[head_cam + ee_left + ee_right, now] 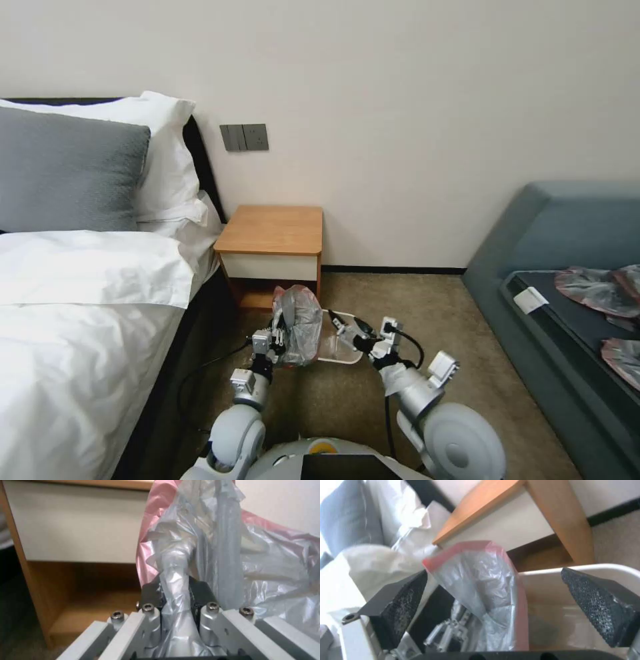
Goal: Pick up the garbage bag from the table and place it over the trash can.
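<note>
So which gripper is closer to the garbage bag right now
Left. The left gripper is shut on a fold of the garbage bag, holding it up over the trash can. The right gripper is open beside the bag, above the can, not touching it.

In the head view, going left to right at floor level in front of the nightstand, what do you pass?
Bed → left claw, shut on the garbage bag → trash can → right claw, open → sofa.
</note>
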Controlling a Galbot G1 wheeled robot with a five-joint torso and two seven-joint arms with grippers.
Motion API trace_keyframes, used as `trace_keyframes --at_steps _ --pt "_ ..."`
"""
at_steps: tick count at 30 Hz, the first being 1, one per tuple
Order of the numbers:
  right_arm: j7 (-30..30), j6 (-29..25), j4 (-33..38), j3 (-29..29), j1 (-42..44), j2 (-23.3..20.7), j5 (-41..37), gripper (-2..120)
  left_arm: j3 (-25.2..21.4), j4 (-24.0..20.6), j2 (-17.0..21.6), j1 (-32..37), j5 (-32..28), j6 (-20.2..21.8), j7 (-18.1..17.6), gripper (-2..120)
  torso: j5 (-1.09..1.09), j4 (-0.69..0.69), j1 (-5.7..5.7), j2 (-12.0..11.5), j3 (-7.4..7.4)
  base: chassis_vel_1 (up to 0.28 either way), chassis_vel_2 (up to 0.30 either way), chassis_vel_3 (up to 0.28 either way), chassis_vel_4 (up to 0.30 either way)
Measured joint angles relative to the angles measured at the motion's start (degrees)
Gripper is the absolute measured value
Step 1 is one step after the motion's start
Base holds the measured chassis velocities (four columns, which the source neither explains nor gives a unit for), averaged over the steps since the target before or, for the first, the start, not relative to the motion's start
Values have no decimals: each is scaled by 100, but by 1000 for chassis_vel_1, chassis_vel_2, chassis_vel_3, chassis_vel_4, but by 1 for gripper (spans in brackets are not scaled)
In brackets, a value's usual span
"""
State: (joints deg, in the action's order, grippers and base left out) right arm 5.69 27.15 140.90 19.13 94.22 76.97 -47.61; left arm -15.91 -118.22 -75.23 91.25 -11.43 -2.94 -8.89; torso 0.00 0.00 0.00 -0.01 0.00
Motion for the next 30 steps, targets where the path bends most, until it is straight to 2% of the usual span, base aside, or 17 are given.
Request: trace_keyframes --at_steps 5,16,20,23,30 --pt "-398 -79 -165 -157 -171 -151 558 100 -149 -35 29 60 87 -270 152 9 0 0 0 0 0 0 0 0 0" --pt "-594 -87 -388 -351 -981 -808 708 100 -355 -9 30 92 106 -901 365 9 0 0 0 0 0 0 0 0 0" --pt "-683 -84 -461 -428 -1328 -1159 395 100 -397 -28 19 159 99 -1065 433 9 0 0 0 0 0 0 0 0 0" --pt "-652 -84 -557 -543 -1705 -1528 -147 100 -439 -45 -14 233 101 -1218 469 9 0 0 0 1 0 0 0 0 0" --pt "-483 -76 -739 -789 -2342 -1980 -790 100 -507 -83 -48 297 144 -1353 505 9 0 0 0 1 0 0 0 0 0"
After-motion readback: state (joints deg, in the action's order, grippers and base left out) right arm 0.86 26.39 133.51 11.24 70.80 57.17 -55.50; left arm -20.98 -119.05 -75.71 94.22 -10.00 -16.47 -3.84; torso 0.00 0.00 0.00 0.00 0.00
